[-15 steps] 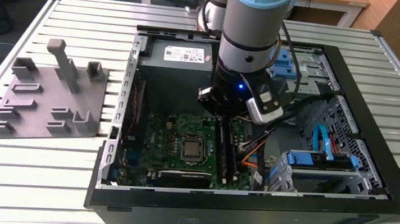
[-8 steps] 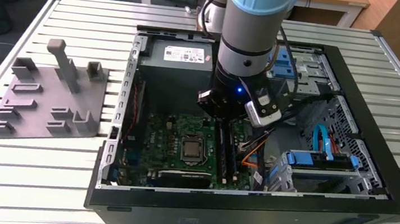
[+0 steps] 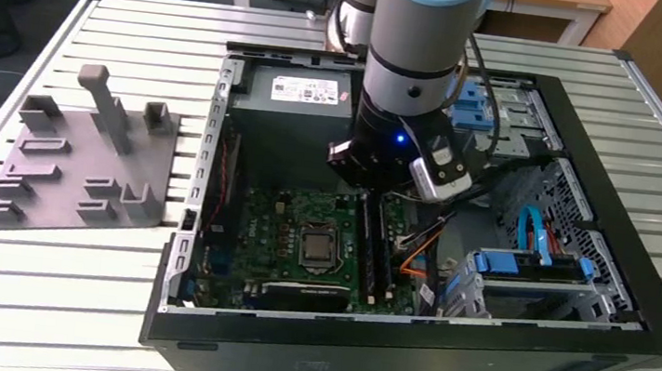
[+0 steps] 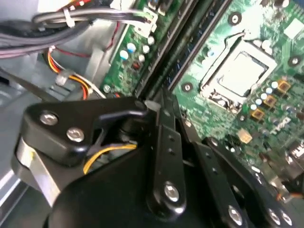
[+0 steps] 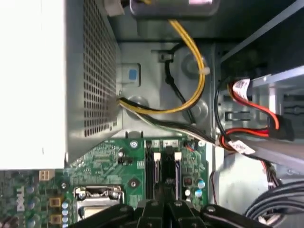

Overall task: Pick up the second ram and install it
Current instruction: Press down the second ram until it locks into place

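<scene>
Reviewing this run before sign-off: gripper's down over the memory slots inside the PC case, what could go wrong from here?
1. The gripper sits low over the memory slots; any misalignment could jam the stick or stress the motherboard.
2. Yellow and black cables hang just beyond the slots and could snag the arm.
3. The processor socket lies exposed beside the slots; a sideways slip might strike it.

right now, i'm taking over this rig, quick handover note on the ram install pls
Gripper: lowered inside the open PC case, right over the RAM slots of the green motherboard; its fingers are shut.
Second RAM stick: I cannot make it out, either between the fingers or seated in a slot.
Done: arm brought to the slots beside the CPU socket.
Left: confirm the stick is seated and latched.
</scene>
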You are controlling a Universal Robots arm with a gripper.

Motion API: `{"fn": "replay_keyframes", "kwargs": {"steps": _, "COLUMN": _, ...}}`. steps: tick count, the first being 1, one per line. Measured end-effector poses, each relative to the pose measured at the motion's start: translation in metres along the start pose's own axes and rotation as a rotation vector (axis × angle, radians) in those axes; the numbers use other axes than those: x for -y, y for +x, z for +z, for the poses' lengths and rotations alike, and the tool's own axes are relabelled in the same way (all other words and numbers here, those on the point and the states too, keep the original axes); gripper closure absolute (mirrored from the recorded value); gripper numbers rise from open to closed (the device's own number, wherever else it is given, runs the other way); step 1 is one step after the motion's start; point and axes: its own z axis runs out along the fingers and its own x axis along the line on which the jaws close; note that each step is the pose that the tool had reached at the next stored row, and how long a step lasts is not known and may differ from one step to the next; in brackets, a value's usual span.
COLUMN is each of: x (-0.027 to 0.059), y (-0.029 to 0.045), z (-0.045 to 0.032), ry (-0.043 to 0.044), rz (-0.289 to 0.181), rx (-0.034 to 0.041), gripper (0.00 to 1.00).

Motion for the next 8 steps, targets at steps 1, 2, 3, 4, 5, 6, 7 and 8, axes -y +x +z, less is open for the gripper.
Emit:
{"fn": "replay_keyframes", "kwargs": {"steps": 1, "x": 0.0037, "y": -0.0001, "z": 0.0, "ry": 0.0002, "rz": 0.0, "rx": 0.0, "gripper": 0.9}}
{"fn": "replay_keyframes", "kwargs": {"steps": 2, "x": 0.0078, "y": -0.0001, "z": 0.0002, "ry": 0.0002, "rz": 0.0, "rx": -0.0001, "gripper": 0.9}}
{"fn": "replay_keyframes", "kwargs": {"steps": 3, "x": 0.0123, "y": -0.0002, "z": 0.0005, "ry": 0.0002, "rz": 0.0, "rx": 0.0, "gripper": 0.9}}
{"fn": "replay_keyframes", "kwargs": {"steps": 4, "x": 0.0168, "y": -0.0003, "z": 0.0008, "ry": 0.0002, "rz": 0.0, "rx": -0.0001, "gripper": 0.9}}
{"fn": "replay_keyframes", "kwargs": {"steps": 5, "x": 0.0213, "y": -0.0004, "z": 0.0011, "ry": 0.0003, "rz": 0.0, "rx": -0.0001, "gripper": 0.9}}
{"fn": "replay_keyframes", "kwargs": {"steps": 6, "x": 0.0258, "y": -0.0005, "z": 0.0017, "ry": 0.0, "rz": 0.0, "rx": 0.0, "gripper": 0.9}}
{"fn": "replay_keyframes", "kwargs": {"steps": 7, "x": 0.0303, "y": -0.0006, "z": 0.002, "ry": 0.0002, "rz": 0.0, "rx": -0.0001, "gripper": 0.9}}
{"fn": "replay_keyframes", "kwargs": {"steps": 8, "x": 0.035, "y": -0.0007, "z": 0.0025, "ry": 0.0002, "rz": 0.0, "rx": -0.0001, "gripper": 0.9}}
